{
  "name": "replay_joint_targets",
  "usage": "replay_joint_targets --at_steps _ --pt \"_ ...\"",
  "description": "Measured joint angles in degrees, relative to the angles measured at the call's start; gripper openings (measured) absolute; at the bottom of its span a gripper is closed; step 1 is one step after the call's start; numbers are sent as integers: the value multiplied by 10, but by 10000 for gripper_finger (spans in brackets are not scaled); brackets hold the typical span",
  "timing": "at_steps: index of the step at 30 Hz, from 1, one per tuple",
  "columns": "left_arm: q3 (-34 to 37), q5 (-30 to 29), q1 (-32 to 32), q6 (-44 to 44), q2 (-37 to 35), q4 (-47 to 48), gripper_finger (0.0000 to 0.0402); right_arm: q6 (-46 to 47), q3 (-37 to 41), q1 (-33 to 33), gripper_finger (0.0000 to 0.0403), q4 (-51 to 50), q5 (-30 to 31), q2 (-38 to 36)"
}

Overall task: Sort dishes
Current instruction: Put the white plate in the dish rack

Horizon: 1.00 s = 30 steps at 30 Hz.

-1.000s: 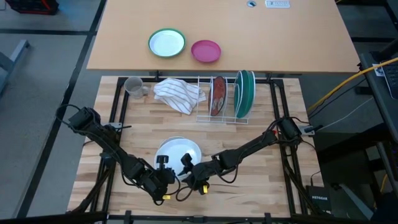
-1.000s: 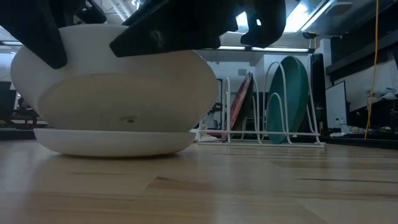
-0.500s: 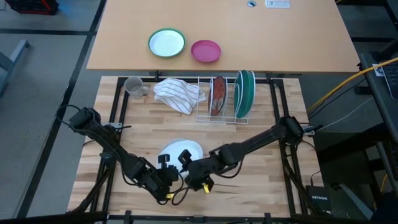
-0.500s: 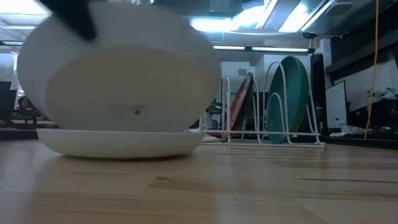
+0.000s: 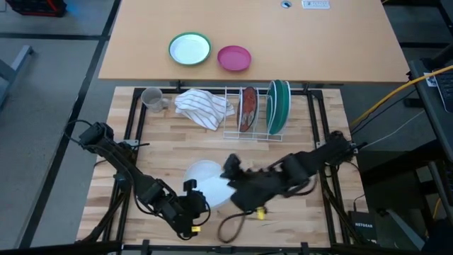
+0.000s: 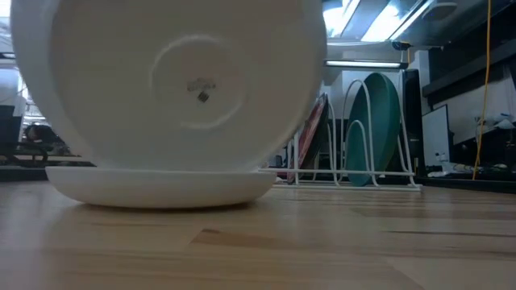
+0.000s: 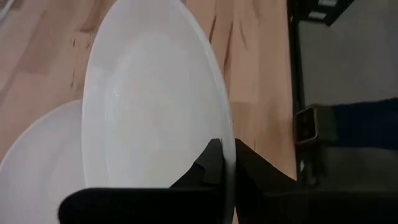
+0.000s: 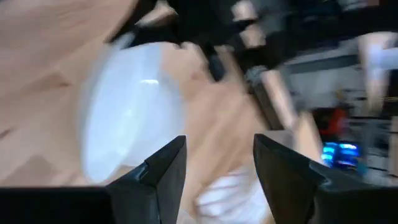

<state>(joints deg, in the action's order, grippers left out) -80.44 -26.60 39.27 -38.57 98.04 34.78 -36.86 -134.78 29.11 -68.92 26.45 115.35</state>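
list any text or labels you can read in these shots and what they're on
"NETGEAR": on the black box on the floor right of the table, high view; small, only just readable.
White label at the far table's edge: print too small to read.
Mark at the centre of the lifted white plate's underside: blurred, unreadable.
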Motion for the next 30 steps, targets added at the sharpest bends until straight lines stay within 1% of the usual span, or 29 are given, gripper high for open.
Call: replay_joint_targets --at_steps 2,6,12,18,21,23,26,30 --pt "-5 -10 -1 1 0 -7 3 -10 29 9 189 5 34 -38" --pt "-16 -22 -8 -1 0 -15 3 20 32 19 189 -38 68 -102" --pt "-47 -26 -26 -13 0 -16 2 75 32 22 189 -93 80 -187" --pt "-69 -29 -39 -15 0 -20 2 112 32 20 189 -171 99 -244" --pt "-69 -29 -49 -17 0 -61 1 135 33 20 189 -217 125 -261" --pt "-69 -27 -57 -17 0 -97 1 139 39 20 189 -207 142 -275" --pt "-70 -29 -73 -15 -1 -153 1 126 42 20 189 -211 151 -292" --pt "-70 -30 -98 11 -1 -247 1 122 42 20 189 -212 165 -316"
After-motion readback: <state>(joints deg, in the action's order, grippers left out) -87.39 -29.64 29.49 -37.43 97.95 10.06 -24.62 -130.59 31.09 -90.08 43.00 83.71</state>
